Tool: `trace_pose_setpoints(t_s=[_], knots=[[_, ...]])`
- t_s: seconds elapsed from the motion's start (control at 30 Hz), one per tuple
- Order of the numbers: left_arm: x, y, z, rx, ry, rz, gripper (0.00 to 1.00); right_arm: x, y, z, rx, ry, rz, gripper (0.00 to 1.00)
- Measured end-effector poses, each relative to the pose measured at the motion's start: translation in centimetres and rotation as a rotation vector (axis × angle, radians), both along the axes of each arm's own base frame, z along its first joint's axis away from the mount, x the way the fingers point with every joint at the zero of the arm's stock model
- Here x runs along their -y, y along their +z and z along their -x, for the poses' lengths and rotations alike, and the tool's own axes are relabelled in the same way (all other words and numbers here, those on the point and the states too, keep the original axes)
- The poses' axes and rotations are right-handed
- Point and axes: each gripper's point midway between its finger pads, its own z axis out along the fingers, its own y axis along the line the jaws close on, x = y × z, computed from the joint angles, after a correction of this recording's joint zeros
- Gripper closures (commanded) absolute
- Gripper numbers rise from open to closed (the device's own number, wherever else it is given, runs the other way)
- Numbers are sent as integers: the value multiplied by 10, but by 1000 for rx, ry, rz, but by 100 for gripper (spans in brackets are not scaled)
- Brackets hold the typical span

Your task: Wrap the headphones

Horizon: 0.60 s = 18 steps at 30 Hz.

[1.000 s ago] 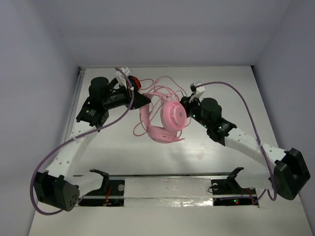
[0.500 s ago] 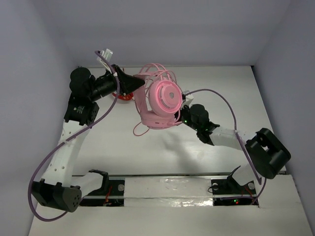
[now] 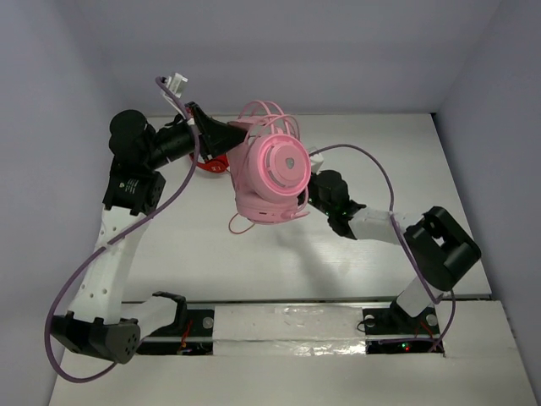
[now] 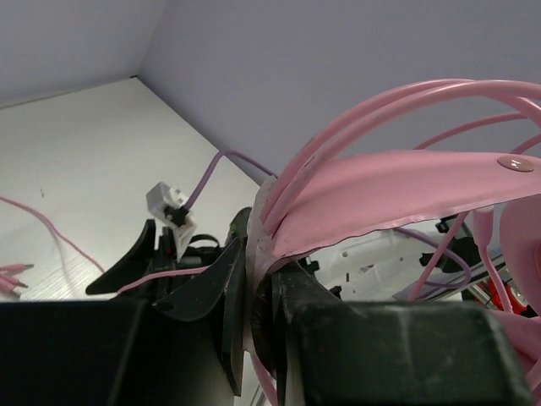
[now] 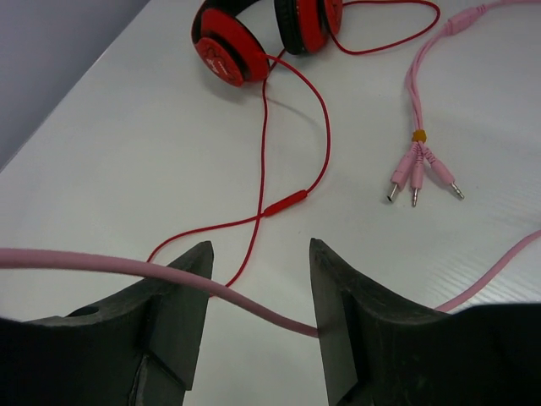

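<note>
Nearest you, your right gripper [image 5: 260, 279] stands with its jaws well apart. The thin pink cable [image 5: 245, 303] runs across the gap between them and is not pinched. From above, that gripper sits just beside the right side of the pink headphones [image 3: 272, 176], which hang in the air above the middle of the table [image 3: 380, 144] with one round cup facing up towards the camera. A loose loop of cable trails below them, but you cannot tell whether it reaches the table. Several turns of cable arch over the headband [image 4: 397, 190]. Your left gripper [image 4: 262, 283] is clamped narrow on the end of that headband, with the cable turns caught against it, and it holds the headphones up from their far left side. On the table beyond your right gripper lie the three pink plugs [image 5: 420, 176] at the cable's end. Farther back are the red headphones [image 5: 254, 34], whose red cord [image 5: 287, 203] snakes towards you.
</note>
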Motion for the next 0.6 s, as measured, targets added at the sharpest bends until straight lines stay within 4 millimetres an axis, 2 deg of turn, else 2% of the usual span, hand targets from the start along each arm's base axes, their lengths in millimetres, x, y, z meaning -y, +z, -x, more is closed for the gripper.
trace_pose_setpoints(t_s=[0.1, 0.27, 0.33, 0.37, 0.4, 0.43, 0.5, 0.6], knots=[[-1, 15, 4, 23, 0, 10, 100, -5, -11, -5, -10, 8, 16, 46], [-2, 39, 8, 62, 1, 26, 100, -7, -30, -4, -43, 21, 30, 46], [-3, 46, 8, 74, 6, 29, 100, -6, -32, -1, -45, 21, 21, 54], [-3, 49, 8, 77, 7, 30, 100, -6, -34, 1, -48, 24, 18, 63], [-3, 51, 7, 80, 9, 31, 100, -5, -36, 3, -51, 26, 14, 85], [-3, 52, 6, 78, 12, 33, 100, -4, -39, 4, -58, 27, 14, 91], [-3, 52, 3, 69, 18, 39, 100, -4, -43, 8, -75, 30, 6, 99], [-4, 51, -6, 49, 44, 49, 100, -5, -41, 15, -96, 50, -22, 100]])
